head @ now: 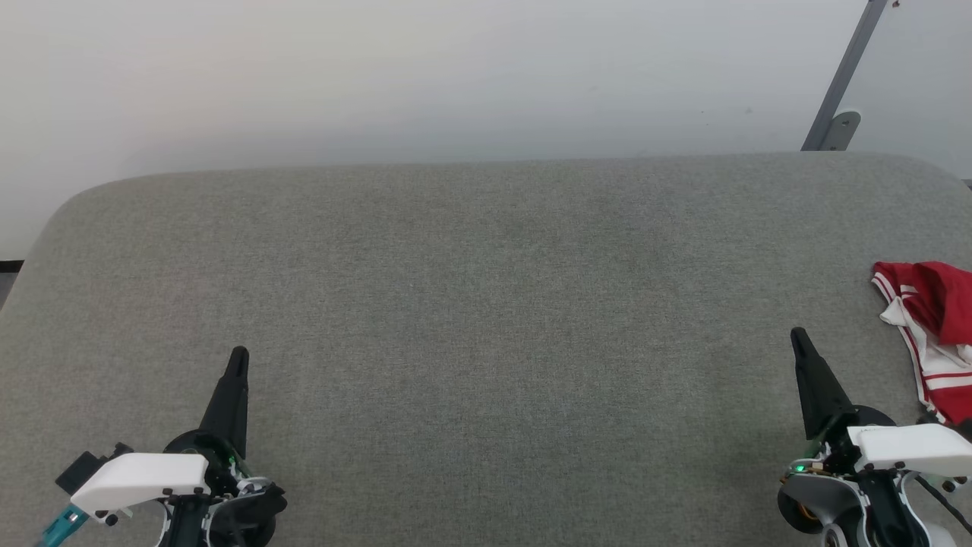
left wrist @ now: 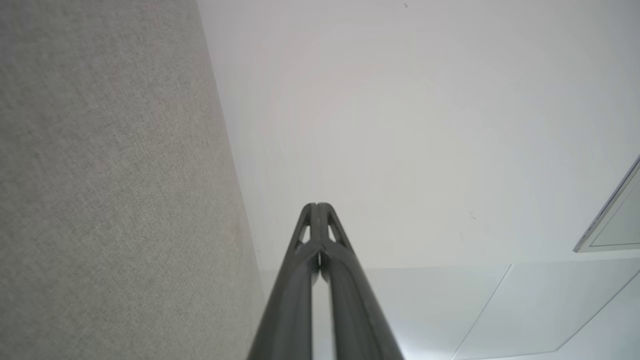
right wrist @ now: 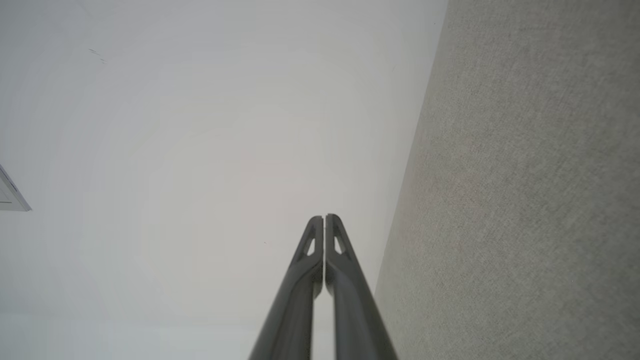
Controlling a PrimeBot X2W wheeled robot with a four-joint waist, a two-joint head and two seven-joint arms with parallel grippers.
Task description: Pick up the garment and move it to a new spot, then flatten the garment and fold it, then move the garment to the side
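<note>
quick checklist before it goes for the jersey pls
1. left pincer empty: ok, shut on nothing.
2. right pincer empty: ok, shut on nothing.
3. Jaws open for a grasp: not ok, both are shut.
4. jersey found: ok, bunched at the right edge of the grey pad, to the right of the right pincer, whose fingers do not touch it.
5. Whole jersey in sight: not ok, the head view cuts it off.
6. Room to lay it flat: ok, a wide bare stretch of pad lies between the pincers.

Matt grey woven cloth covers the table [head: 486,304] — the garment [head: 930,327] is soft, creased fabric.
</note>
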